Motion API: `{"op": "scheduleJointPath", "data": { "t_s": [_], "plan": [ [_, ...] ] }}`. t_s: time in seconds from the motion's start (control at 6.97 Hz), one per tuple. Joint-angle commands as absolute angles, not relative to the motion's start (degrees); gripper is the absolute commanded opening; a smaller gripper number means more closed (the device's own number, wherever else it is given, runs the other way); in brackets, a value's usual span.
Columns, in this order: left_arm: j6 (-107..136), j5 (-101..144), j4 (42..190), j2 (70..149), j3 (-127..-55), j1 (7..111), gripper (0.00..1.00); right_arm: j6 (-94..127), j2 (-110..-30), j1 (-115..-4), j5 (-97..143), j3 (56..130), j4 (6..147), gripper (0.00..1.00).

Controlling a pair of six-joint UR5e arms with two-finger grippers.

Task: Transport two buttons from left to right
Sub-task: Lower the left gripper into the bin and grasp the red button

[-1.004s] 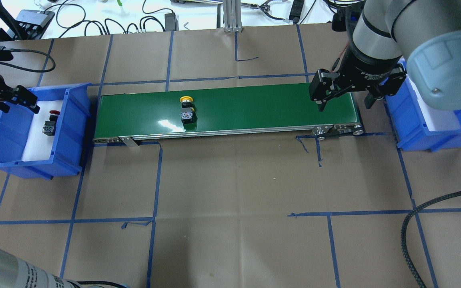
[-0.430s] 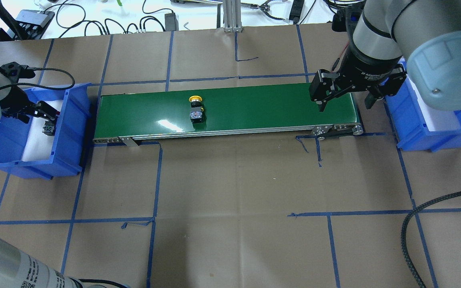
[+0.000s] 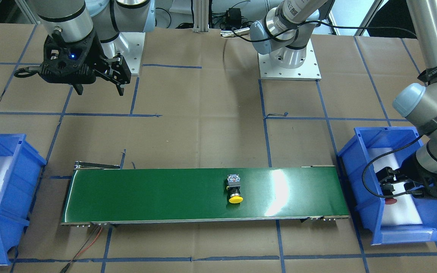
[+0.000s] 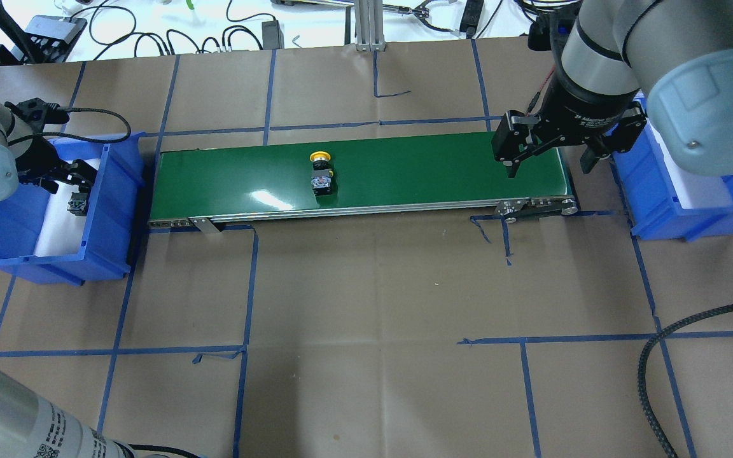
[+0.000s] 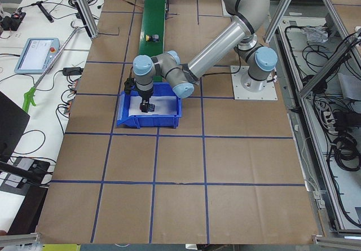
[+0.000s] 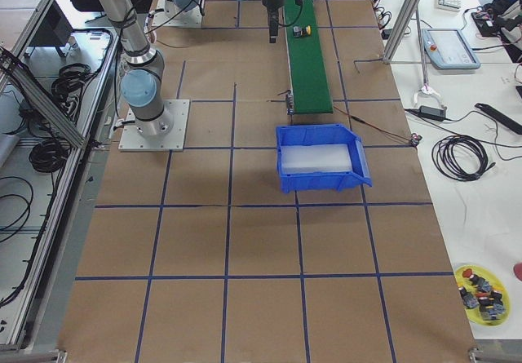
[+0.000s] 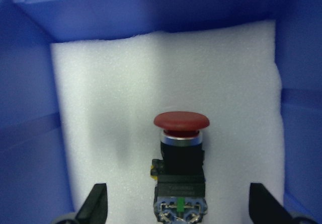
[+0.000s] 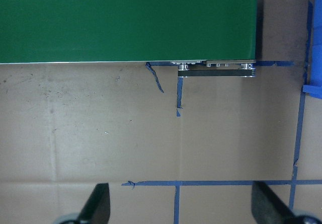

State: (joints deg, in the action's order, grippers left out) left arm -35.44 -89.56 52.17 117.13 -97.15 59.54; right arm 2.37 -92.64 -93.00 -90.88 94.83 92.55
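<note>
Hovering over red button (image 7: pixel 180 168) on foam (image 7: pixel 115 93) in L bin (image 4: pixel 112 191) w/ L fingers (image 7: pixel 98 206) spread apart either side, not touching. R fingers (image 8: pixel 99 204) likewise apart, poised above table beside R end of belt (image 4: pixel 404 168), w/ yellow button (image 4: pixel 321 173) lying mid-belt. Prob. light, rigid plastic, but round glossy cap likely slippery, so best to pinch flat sides of blocky blk body, not cap.

Green belt (image 4: pixel 436 168), yellow-capped button (image 4: pixel 321 170), red-capped button (image 7: pixel 180 168), white foam (image 7: pixel 110 108), blue bin (image 7: pixel 30 148)
</note>
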Motion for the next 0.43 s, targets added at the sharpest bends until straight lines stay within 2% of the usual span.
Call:
{"op": "scheduleJointPath", "data": {
  "t_s": [0.0, 0.29],
  "plan": [
    [-35.51, -89.47, 50.46, 118.82, -97.21, 59.59, 0.99, 2.55, -92.64, -93.08, -90.79, 94.83, 92.55, 1.0],
    [-35.33, -89.47, 50.36, 119.18, -97.29, 59.41, 0.98, 2.64, -92.64, -93.08, -90.88, 94.83, 92.55, 1.0]
  ]
}}
